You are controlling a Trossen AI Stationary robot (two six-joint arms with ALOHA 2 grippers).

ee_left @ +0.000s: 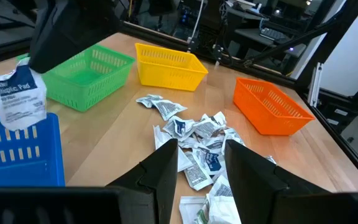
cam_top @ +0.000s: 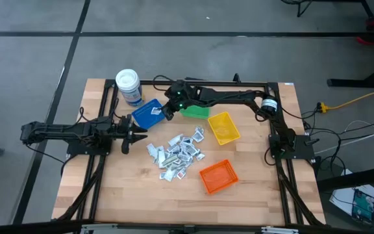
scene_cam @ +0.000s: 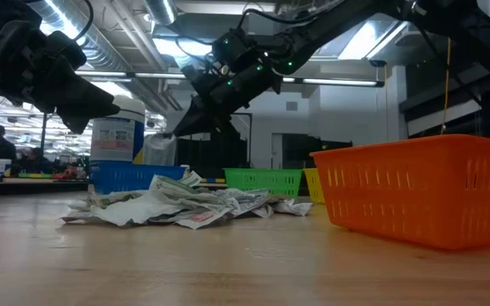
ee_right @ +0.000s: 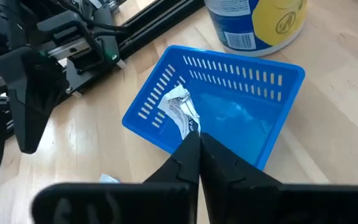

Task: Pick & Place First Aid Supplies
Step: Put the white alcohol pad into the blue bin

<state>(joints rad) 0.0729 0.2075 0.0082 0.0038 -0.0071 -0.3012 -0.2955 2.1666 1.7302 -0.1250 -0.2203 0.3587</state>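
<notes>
Dangling crumpled white packet

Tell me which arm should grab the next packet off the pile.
Left, probably. The left gripper hangs open right beside the packet pile, fingers aimed at it. The right gripper is over the blue bin, pinching a packet, so it must drop that first.
</notes>
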